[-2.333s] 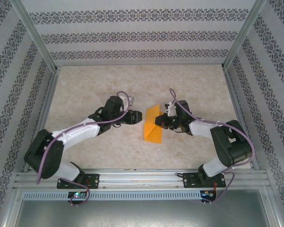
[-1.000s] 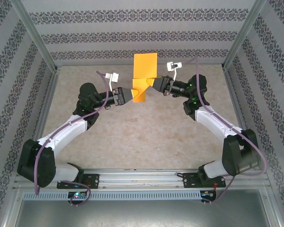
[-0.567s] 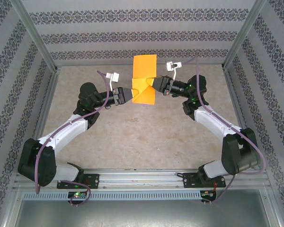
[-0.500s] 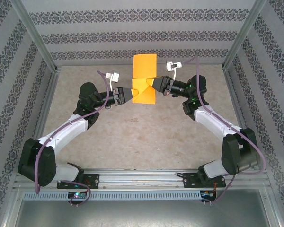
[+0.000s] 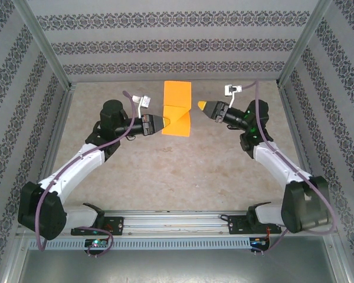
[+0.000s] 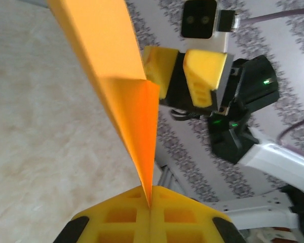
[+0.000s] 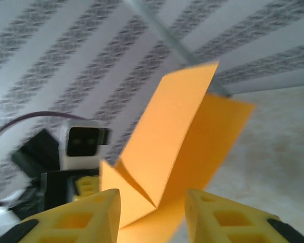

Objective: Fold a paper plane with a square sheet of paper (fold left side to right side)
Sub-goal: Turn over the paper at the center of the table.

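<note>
We see left hand (image 5: pixel 160 125) clamped on the square sheet of paper (image 5: pixel 177 109), folded, held above tabletop (image 5: pixel 165 171); right hand (image 5: pixel 202 107) apart just beside it; light, floppy, we'd pinch at the crease

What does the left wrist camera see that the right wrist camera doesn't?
Left wrist camera: the left hand pinched shut on the paper, right at its edge, with the right hand facing it. Right wrist camera: the right hand's own fingers spread apart, gripping nothing. Both: the orange paper, folded and up in the air.
</note>
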Robot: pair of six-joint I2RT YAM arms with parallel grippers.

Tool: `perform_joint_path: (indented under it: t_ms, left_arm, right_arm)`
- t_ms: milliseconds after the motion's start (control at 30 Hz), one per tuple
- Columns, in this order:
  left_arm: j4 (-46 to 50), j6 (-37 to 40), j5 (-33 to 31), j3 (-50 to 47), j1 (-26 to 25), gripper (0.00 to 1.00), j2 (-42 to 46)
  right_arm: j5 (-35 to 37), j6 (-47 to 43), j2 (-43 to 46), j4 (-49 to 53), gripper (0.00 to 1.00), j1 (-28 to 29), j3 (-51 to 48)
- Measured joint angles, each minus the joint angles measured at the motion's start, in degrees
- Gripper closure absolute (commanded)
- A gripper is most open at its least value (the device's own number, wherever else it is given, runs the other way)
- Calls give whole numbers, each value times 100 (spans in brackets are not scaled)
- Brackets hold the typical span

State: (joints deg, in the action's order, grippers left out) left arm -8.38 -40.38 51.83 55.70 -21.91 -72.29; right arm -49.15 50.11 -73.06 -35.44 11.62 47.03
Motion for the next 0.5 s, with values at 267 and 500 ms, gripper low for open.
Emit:
perform_joint_path:
  t_ms: [267,500]
  left_arm:
    - [3980,1718,-2400,1556,-704,100,-66]
    - [6087,1998,-5132,2118,-1976,100,-557]
  right_arm:
    - [2308,-1681,1110,3040,49,-61,-59]
    - [4395,-2253,1626,4743,44,-199,-214]
